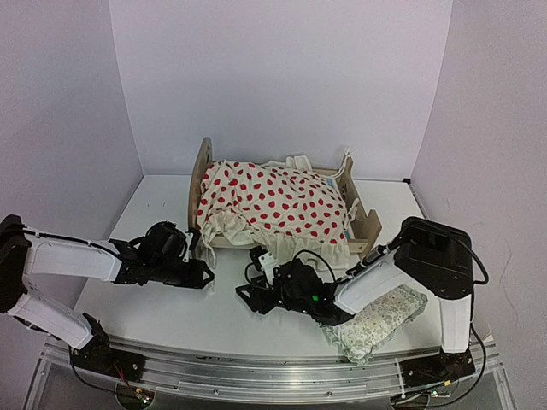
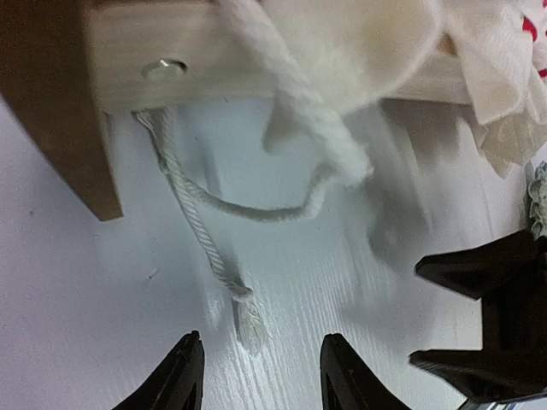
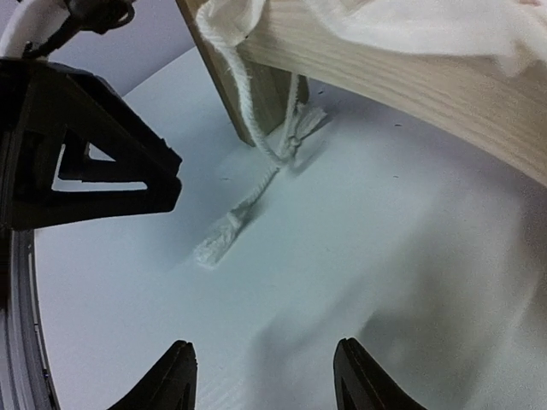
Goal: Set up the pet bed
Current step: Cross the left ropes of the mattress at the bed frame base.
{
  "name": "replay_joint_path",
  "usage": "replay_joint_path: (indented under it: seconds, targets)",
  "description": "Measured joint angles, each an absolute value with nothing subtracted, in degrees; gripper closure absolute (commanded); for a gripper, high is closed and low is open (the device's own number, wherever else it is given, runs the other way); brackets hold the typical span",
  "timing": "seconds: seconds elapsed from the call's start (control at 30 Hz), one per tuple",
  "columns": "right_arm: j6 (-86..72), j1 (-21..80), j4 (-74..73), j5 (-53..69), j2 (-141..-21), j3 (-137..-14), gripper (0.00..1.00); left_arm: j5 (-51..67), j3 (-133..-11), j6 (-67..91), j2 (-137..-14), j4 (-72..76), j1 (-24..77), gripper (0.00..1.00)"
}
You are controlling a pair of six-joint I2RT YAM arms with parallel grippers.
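The pet bed (image 1: 202,169) stands just on the far side of the left jaws and right jaws, both released, empty, above the surface (image 1: 197,318).

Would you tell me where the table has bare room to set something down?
Bare table left of the bed, behind the left arm; also the near-left strip by the rail. Crowded in front of the bed, where both arms reach.

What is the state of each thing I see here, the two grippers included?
pet bed: upright, covered by the cushion.
dotted cushion: crumpled, draped over the bed, spilling over its near rail.
floral pillow: outside the bed, partly hidden by the right arm.
cord: untied, hanging from the frame.
left gripper: open, empty.
right gripper: open, empty.
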State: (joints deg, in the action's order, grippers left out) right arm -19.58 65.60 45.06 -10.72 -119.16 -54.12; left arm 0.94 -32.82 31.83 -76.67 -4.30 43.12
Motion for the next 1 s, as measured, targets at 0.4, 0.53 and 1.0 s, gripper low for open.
replay_joint_path:
  seconds: [0.4, 0.53, 1.0]
  targets:
    - [-26.1, 66.1, 35.7, -6.1, -134.8, -77.4, 0.47, -8.1, -30.5, 33.1, -57.8, -9.4, 43.1, 0.51]
    - [-26.2, 67.0, 32.9, -7.9, -137.4, -82.8, 0.5, -9.0, -28.9, 33.1, -53.8, -10.7, 43.1, 0.51]
    - [-22.1, 71.6, 19.6, -25.4, -140.7, -92.3, 0.95, -9.0, -26.8, 32.6, -51.1, -11.0, 43.1, 0.53]
